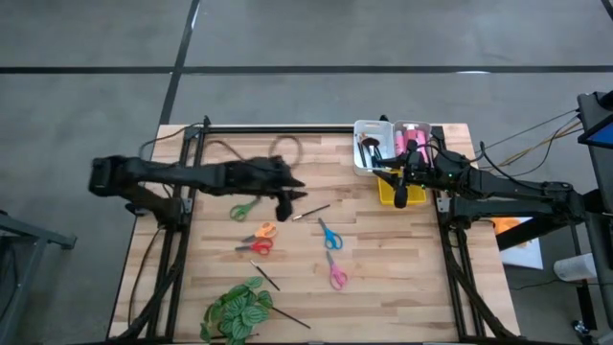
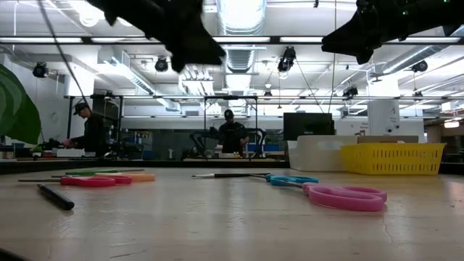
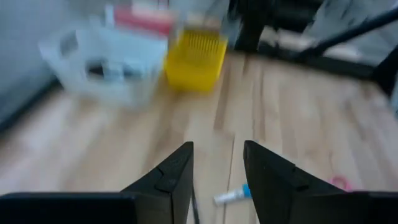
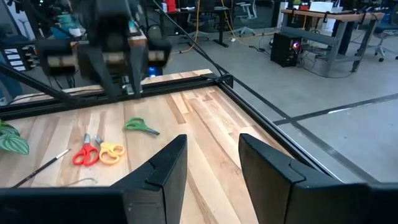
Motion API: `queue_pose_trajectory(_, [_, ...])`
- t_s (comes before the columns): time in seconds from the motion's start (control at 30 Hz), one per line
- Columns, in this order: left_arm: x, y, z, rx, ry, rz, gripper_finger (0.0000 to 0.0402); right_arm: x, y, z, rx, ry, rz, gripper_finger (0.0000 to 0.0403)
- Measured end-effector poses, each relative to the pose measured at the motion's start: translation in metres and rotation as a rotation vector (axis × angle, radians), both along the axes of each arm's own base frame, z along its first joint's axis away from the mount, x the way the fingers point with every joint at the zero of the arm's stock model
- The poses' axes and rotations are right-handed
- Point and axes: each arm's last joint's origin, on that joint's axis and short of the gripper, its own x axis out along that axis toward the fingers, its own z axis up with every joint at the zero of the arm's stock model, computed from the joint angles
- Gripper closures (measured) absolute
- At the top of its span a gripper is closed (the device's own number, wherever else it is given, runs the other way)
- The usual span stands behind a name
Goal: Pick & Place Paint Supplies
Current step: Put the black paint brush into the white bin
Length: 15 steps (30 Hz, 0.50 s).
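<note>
Left gripper (image 1: 284, 206) over the middle of the wooden table (image 1: 402, 287), fingers spread, nothing between them, just beside a thin brush (image 1: 311, 211). Right gripper (image 1: 399, 195) above the yellow basket (image 1: 414, 195), fingers also spread and empty. Pink tubes (image 1: 414, 134) inside a white bin (image 1: 369, 126) at the far edge. Still lying on the wood: green scissors (image 1: 243, 209), orange scissors (image 1: 261, 231), red scissors (image 1: 256, 246), blue scissors (image 1: 329, 234), pink scissors (image 1: 335, 273). Near the front edge, a leafy plant (image 1: 235, 310).

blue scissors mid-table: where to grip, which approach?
Blue scissors lie flat, closed, clear of the pink scissors and brush. Likely best from straight above, fingers closing across the narrow neck between blades and handle loops; the left gripper is nearest.
</note>
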Motion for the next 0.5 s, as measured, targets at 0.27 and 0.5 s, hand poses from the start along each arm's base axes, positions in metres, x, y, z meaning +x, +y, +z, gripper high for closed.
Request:
queue_pose_trajectory(0.27, [-0.088,-0.006,0.02,0.065,-0.314,-0.006,0.0257,0.0,0.0,0.0,0.0,0.0,0.0,0.0259])
queue_pose_trajectory(0.5, [-0.15,-0.012,0.01,0.08,-0.471,-0.003,0.0257,0.0,0.0,0.0,0.0,0.0,0.0,0.0259])
